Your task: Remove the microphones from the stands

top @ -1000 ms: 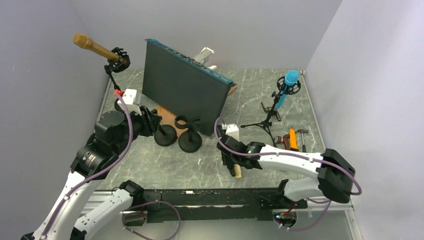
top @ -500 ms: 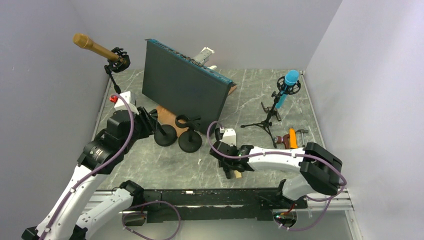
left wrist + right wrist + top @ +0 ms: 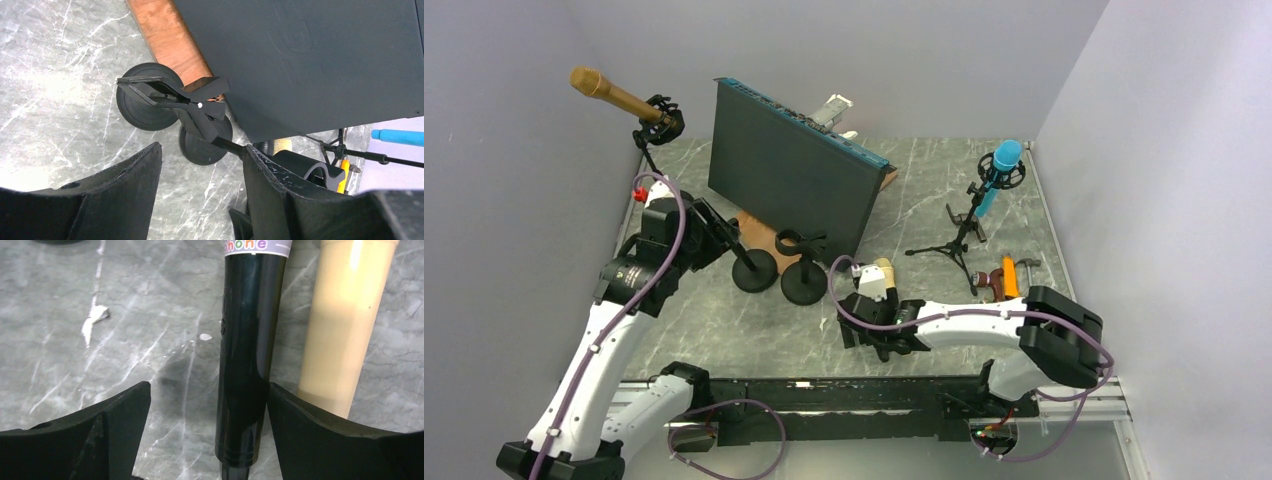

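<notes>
A black microphone lies on the marble table between the fingers of my right gripper, which is open; the microphone rests against the right finger. A beige microphone lies just beside it. My left gripper is open above the table, and the stem of a round-base stand touches its right fingertip. That stand's clip is empty. In the top view both round-base stands sit mid-table between the arms. A gold microphone sits in a stand at the back left.
A tall dark panel stands across the back middle with a wooden block at its foot. A blue microphone is on a tripod at the right, with hand tools beside it. Walls close in on three sides.
My right gripper slid left along the table and opened, letting go of the black microphone. My left gripper opened and moved down to the stand stem.
</notes>
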Controlling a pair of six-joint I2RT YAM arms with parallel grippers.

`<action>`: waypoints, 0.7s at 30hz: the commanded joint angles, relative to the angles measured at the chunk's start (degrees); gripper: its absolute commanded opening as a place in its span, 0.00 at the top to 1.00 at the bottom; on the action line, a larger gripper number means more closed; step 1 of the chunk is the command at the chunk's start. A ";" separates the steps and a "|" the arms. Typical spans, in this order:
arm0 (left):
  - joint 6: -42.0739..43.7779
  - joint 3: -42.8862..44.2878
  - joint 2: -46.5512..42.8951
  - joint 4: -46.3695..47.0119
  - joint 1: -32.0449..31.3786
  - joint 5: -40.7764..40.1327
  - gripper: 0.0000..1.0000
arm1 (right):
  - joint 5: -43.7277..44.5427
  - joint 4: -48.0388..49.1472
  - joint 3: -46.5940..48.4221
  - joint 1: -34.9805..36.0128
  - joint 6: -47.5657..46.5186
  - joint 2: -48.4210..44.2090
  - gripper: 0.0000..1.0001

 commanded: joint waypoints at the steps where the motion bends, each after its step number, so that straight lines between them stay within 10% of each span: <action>1: 0.13 1.36 -0.03 1.60 1.96 3.19 0.36 | 0.36 3.83 2.35 0.68 -5.61 -6.23 0.11; 8: 4.15 -0.94 -2.12 1.98 2.69 1.13 0.37 | -9.14 21.44 0.96 -1.59 -20.22 -18.67 0.01; 21: 6.73 3.65 0.62 -0.42 3.50 -0.52 0.34 | -21.08 23.79 17.87 -9.85 -35.06 -7.53 0.00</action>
